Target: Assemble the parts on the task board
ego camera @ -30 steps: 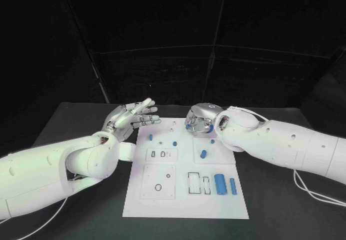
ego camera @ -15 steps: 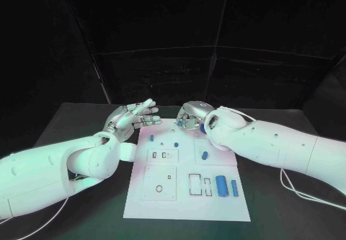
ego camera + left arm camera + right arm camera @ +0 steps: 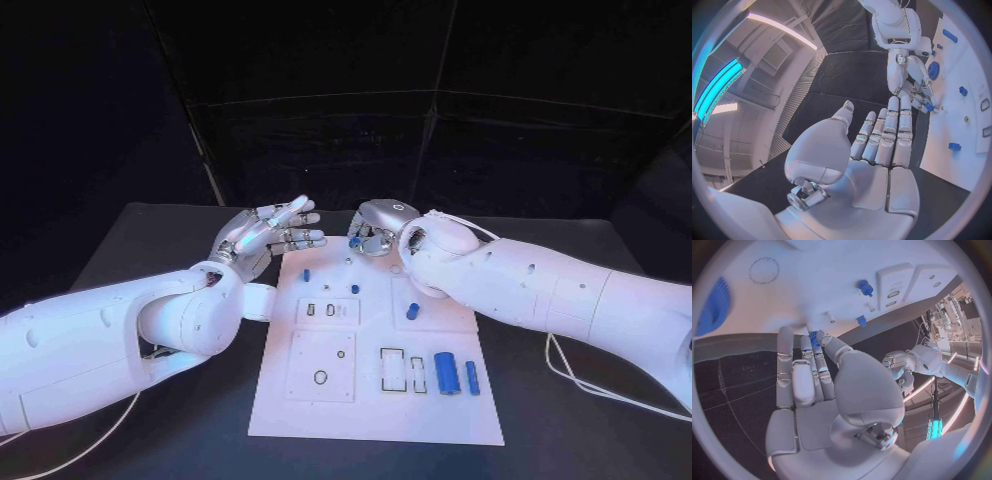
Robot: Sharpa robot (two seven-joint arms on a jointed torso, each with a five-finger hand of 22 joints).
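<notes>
The white task board [image 3: 375, 405] lies in the middle of the black table. My right hand [image 3: 372, 232] hovers over the board's far edge and pinches a small blue part [image 3: 814, 338] between thumb and fingers; the pinched part [image 3: 928, 106] also shows in the left wrist view. My left hand [image 3: 267, 238] is raised beside the board's far left corner, fingers spread, holding nothing. Blue parts are on the board: a small one [image 3: 304, 274] at the far left, another [image 3: 355, 288] near it, one [image 3: 413, 311] in the middle right, and two long ones [image 3: 446, 372] side by side at the near right.
The board has several rectangular slots [image 3: 389, 367] and small round holes [image 3: 319, 377]. A thin white peg [image 3: 829, 316] stands near the right hand's fingertips. Bare black table [image 3: 130, 250] surrounds the board. A cable [image 3: 577, 375] trails from the right arm.
My right hand has moved left and farther along the board's far edge, still holding the small blue part. The left hand has barely moved.
</notes>
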